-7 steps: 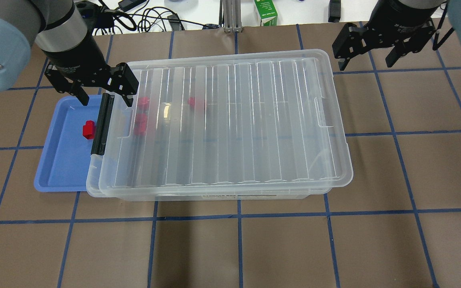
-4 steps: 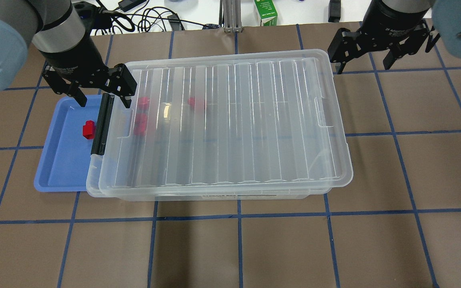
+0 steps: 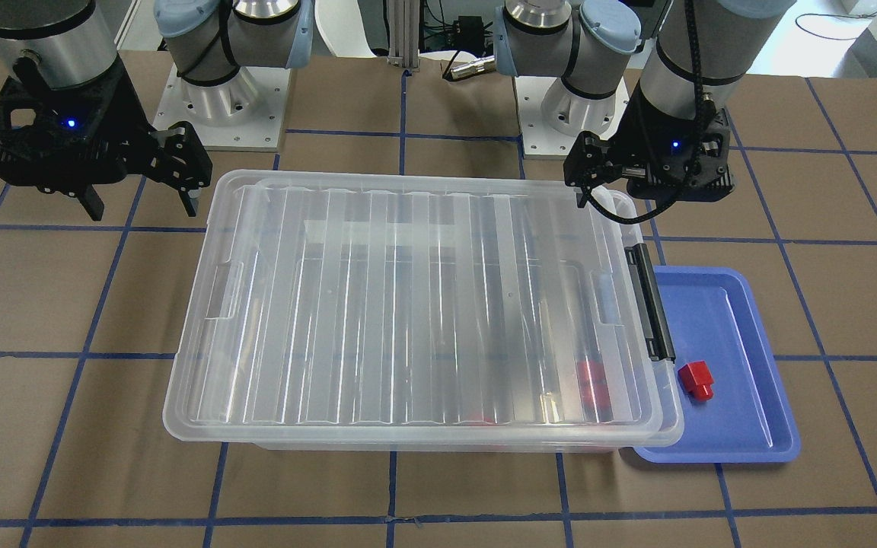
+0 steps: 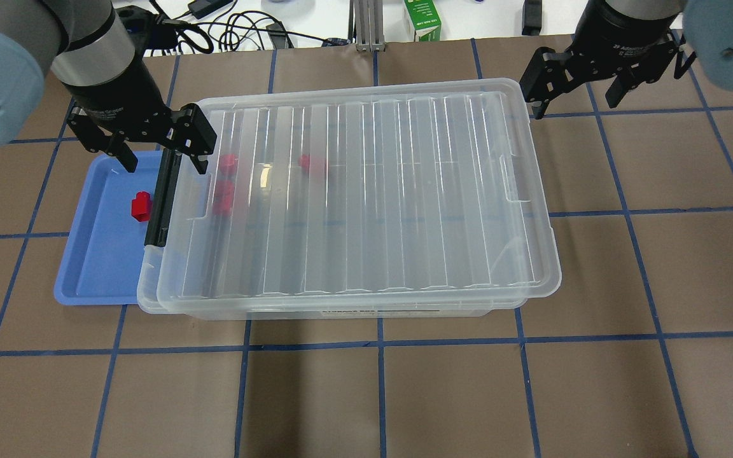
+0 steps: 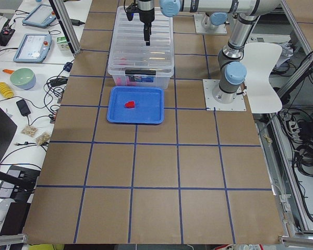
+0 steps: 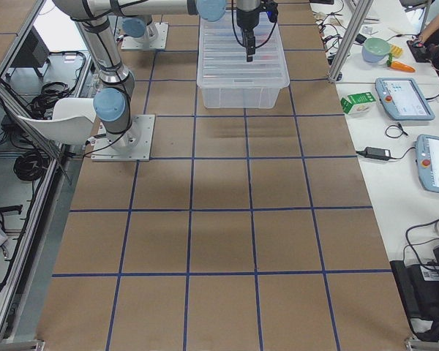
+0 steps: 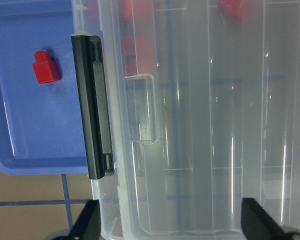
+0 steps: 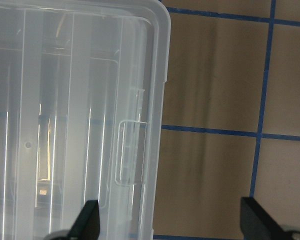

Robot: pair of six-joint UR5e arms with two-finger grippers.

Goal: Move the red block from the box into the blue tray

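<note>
The red block (image 4: 141, 205) lies in the blue tray (image 4: 99, 254), close to the black latch (image 4: 163, 197) on the box's short end. It also shows in the front view (image 3: 695, 380) and the left wrist view (image 7: 46, 66). The box (image 4: 373, 191) is a clear bin with its ribbed lid on. Three more red pieces (image 4: 227, 163) show blurred through the lid near the latch end. My left gripper (image 4: 163, 160) is open and empty, above the latch and the tray's far end. My right gripper (image 4: 575, 100) is open and empty, above the table beside the box's far right corner.
A green carton (image 4: 422, 19) and cables (image 4: 233, 32) lie beyond the table's far edge. The arms' base plates (image 3: 225, 114) stand behind the box in the front view. Brown table with blue grid lines surrounds the box.
The right gripper has shifted a little left, toward the box's far right corner. The left gripper has drifted slightly toward the tray. Block, tray and box have not moved.
</note>
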